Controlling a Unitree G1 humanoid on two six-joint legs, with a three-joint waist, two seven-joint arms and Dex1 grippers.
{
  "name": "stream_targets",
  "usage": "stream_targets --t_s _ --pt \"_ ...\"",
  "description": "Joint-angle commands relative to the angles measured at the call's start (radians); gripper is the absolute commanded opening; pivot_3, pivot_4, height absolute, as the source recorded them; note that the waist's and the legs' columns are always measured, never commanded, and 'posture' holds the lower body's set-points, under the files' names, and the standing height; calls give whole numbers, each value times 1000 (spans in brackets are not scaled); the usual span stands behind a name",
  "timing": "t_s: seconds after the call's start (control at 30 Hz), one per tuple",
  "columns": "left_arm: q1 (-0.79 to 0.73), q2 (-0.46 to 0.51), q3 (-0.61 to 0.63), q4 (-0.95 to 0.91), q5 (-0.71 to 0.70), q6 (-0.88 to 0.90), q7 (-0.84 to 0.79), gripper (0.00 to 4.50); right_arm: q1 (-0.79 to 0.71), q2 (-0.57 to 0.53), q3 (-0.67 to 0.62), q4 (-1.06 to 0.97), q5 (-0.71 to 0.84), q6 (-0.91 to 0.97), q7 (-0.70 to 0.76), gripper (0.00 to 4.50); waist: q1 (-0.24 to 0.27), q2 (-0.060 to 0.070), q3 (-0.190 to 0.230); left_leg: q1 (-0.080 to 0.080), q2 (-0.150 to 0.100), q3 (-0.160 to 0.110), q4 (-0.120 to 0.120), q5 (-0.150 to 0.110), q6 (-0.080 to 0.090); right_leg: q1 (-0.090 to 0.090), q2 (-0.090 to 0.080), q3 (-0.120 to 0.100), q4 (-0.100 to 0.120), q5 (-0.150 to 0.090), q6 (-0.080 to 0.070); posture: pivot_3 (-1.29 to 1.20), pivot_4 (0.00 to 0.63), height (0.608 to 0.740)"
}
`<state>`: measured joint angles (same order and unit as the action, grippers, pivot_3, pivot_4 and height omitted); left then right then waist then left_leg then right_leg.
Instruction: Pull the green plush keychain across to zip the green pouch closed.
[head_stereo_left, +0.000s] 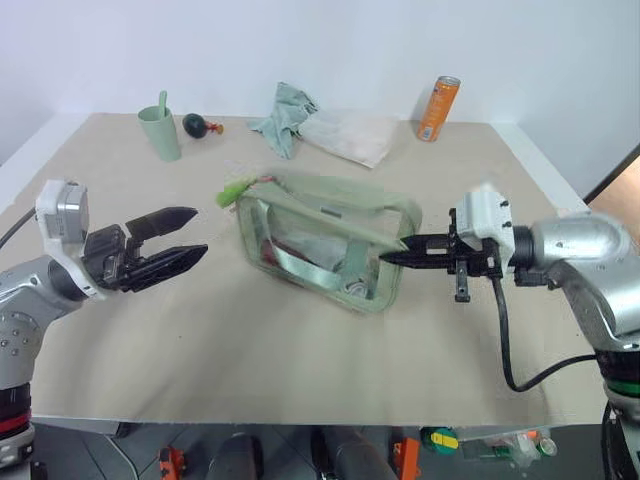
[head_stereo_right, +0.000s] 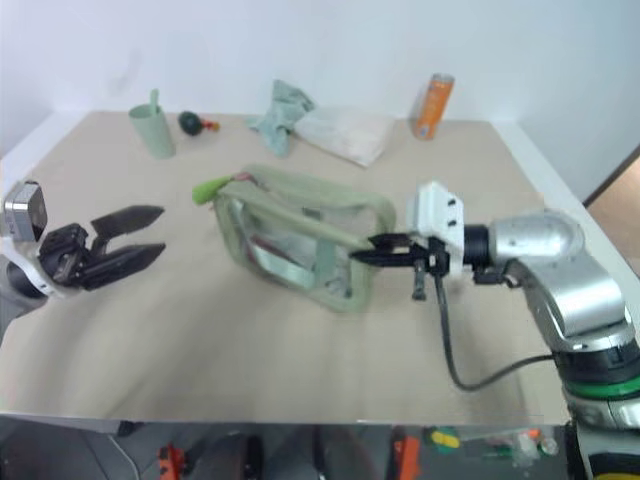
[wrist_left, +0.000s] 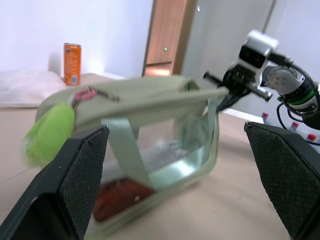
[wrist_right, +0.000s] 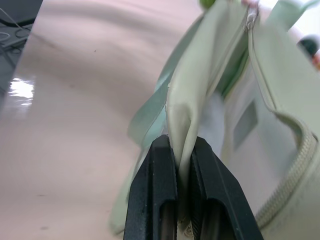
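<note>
Green pouch (head_stereo_left: 325, 240) fabric hides the right end effector's (head_stereo_left: 392, 256) clamped tips; left end effector (head_stereo_left: 190, 235) gapes beside it.

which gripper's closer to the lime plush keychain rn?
Left. The left gripper hangs open just short of the lime-green fuzzy plush keychain; the right gripper pinches the sage-green fabric pouch's far end.

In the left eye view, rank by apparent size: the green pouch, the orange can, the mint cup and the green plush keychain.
1. green pouch, clearly largest.
2. mint cup and orange can: they look alike, so no ranking between them; both stand farther back.
3. green plush keychain, smallest.
</note>
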<state>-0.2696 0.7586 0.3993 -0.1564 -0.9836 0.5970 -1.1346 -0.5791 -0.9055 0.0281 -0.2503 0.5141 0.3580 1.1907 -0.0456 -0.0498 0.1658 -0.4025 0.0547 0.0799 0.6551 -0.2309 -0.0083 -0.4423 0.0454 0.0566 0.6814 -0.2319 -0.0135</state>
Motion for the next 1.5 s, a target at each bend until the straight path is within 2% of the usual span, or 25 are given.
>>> stream_targets --t_s 0.03,0.17,0.37,0.63,0.73,0.77,1.0,1.07,1.13,1.33,1.5 --pt "-20 12 39 14 -24 12 10 4500 -82 46 -6 14 -24 -121 43 58 0 0 0 0 0 0 -1 0 0 0 0 0 0 -1 -1 0 150 740" --pt "-28 28 51 40 -25 23 7 4500 -86 85 44 39 -74 -229 119 58 2 0 0 -1 1 -1 -2 -2 -2 -1 1 -2 0 -3 -4 0 150 740" --pt "-32 45 68 70 -21 40 5 4500 -128 155 46 51 -43 -263 151 58 1 0 0 -1 1 -1 -1 -2 -3 -1 0 -1 1 -4 -4 0 150 740" --pt "-34 57 92 73 -28 61 6 4500 -109 163 69 123 -112 -384 223 58 2 0 0 -1 1 -1 0 -2 -3 0 -1 -3 1 -4 -4 0 150 740" --pt "-34 52 90 68 -27 60 10 4500 -77 162 93 174 -208 -441 183 58 2 0 0 -1 1 -1 0 -2 -3 0 0 -3 1 -4 -4 0 150 740" --pt "-32 50 90 65 -27 60 11 4500 -67 156 100 180 -218 -438 187 828 2 0 0 -1 1 -1 0 -2 -3 0 0 -3 1 -4 -4 0 150 740" --pt "-33 43 86 57 -37 66 13 4500 -42 141 74 217 -245 -412 144 3153 1 0 0 0 2 -1 0 -2 -4 0 0 -3 3 -3 -6 0 150 740" --pt "-38 42 82 57 -44 72 9 4500 -38 116 65 212 -236 -350 136 3876 1 0 0 0 2 -1 0 -1 -4 0 0 -3 3 -3 -6 0 150 740" --pt "-39 47 75 51 -57 84 -5 4500 -37 73 48 178 -168 -188 149 4460 2 0 0 0 1 -1 0 -1 -4 0 -1 -3 3 -3 -6 0 150 740" --pt "-72 73 54 -20 -103 115 -56 4500 -41 -12 -97 43 199 266 163 4460 2 1 1 0 0 -1 0 -1 -4 0 -1 -3 3 -3 -6 0 150 740" --pt "-121 83 46 -40 -122 131 -59 4500 33 -21 -172 -56 334 393 119 4460 1 1 0 0 1 -3 0 -1 -4 1 0 -4 3 -3 -6 0 150 740"
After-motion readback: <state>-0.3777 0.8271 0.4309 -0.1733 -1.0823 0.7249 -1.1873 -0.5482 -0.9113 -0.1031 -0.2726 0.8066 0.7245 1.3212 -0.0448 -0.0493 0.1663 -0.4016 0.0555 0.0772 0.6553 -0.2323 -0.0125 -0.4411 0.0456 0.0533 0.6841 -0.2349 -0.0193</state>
